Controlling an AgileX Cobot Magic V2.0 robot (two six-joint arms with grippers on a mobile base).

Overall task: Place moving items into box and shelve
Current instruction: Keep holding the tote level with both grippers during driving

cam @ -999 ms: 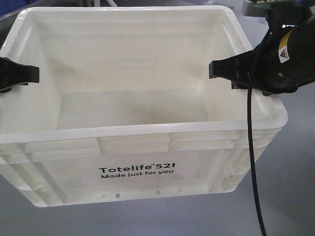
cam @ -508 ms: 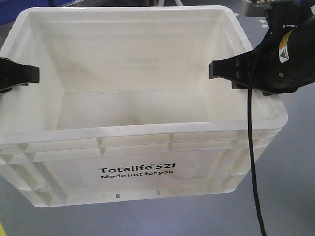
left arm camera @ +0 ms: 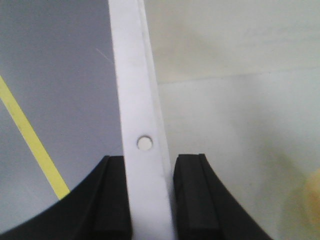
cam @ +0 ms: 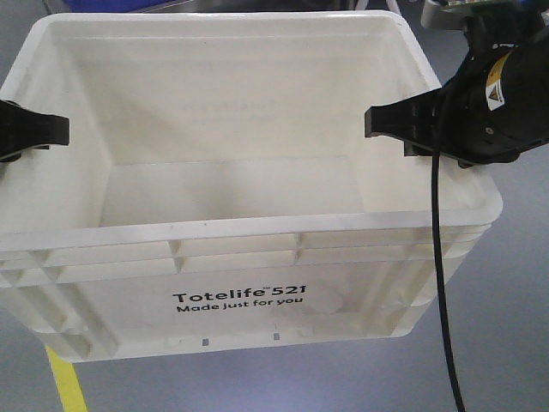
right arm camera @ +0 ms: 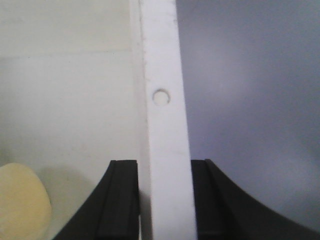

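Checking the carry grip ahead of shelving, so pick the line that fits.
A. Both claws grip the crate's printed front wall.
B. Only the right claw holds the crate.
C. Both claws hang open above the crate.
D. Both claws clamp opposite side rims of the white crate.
D: the left claw and the right claw each have a pad on either side of a side rim of the white crate.

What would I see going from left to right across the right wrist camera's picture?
Yellow ball → black claw finger → white rim of the box → other claw finger → grey floor.
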